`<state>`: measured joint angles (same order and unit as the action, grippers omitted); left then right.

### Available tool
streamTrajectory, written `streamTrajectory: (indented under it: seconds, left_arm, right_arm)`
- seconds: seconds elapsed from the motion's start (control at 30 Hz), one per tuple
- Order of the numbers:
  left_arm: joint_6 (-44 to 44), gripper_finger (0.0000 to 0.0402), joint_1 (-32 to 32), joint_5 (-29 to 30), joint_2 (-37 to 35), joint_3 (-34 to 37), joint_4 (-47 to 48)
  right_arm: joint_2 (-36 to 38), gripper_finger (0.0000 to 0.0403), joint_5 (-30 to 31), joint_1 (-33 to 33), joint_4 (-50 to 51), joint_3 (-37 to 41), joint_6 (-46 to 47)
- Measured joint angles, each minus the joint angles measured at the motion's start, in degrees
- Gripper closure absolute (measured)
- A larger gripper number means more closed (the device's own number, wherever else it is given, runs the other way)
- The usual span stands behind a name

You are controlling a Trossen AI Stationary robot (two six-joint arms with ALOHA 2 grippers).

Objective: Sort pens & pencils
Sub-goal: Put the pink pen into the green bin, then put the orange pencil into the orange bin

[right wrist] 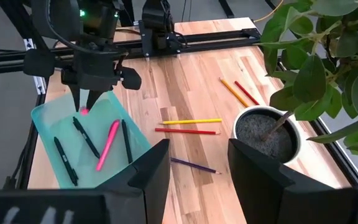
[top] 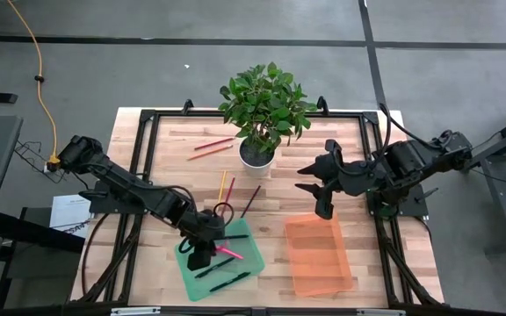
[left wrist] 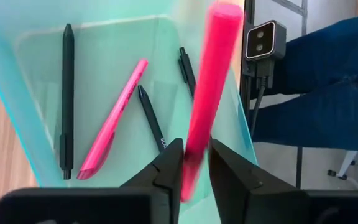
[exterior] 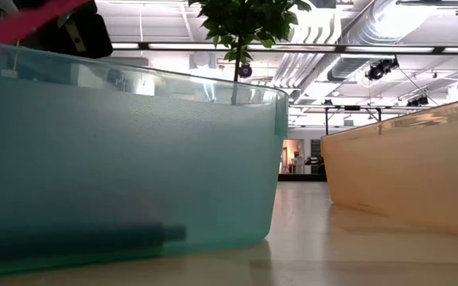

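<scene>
My left gripper [left wrist: 196,165] hangs over the green tray [top: 249,241], pointing steeply down. A pink pen [left wrist: 207,93] stands blurred between its fingers, whose gap is a little wider than the pen. Three black pens [left wrist: 67,99] and another pink pen [left wrist: 114,118] lie flat on the tray's floor. Pencils lie loose on the table: a yellow one [right wrist: 191,122], a red one [right wrist: 187,130] and a dark one [right wrist: 194,165] near the pot, and two more [top: 211,147] farther back. My right gripper [right wrist: 197,162] hovers open and empty, high above the far end of the orange tray [top: 319,254]. My left gripper has the pink pen's lower part [left wrist: 194,155] between its two fingers, which come from above and lie across the pen. I cannot tell whether either finger touches it. The pen slants up out of the gap, above the tray's rim, and is clear of the pens below.
A potted plant [top: 256,154] stands at the middle of the table's far side, its leaves clear of the loose pencils. The orange tray sits near the front, right of the green one. Bare wood lies between the two trays and around the pencils.
</scene>
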<state>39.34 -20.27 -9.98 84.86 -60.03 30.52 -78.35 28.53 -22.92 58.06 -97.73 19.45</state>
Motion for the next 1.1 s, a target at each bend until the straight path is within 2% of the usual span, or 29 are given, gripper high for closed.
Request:
streamTrajectory:
  seconds: [0.23,0.43,0.7,0.9,1.1]
  left_arm:
    - [-0.50,0.0291,0.00,0.27,0.00,0.00,-0.43]
    - [-0.51,0.0285,0.00,3.89,0.00,0.00,-0.76]
    - [-0.17,0.0295,1.33,17.46,-3.53,0.00,-0.61]
    - [-1.24,0.0295,4.16,26.35,-12.62,0.00,4.14]
    - [-1.62,0.0295,5.42,35.55,-22.90,0.00,8.51]
  right_arm:
    - [0.00,0.0249,0.35,0.02,0.00,0.00,-0.25]
    - [0.00,0.0249,0.33,0.02,0.00,0.00,-0.45]
    - [-0.02,0.0249,0.31,0.02,0.00,0.00,-0.45]
    - [-0.02,0.0249,0.47,0.02,0.95,0.00,-1.52]
    - [0.88,0.0249,5.24,0.02,0.89,0.04,-3.44]
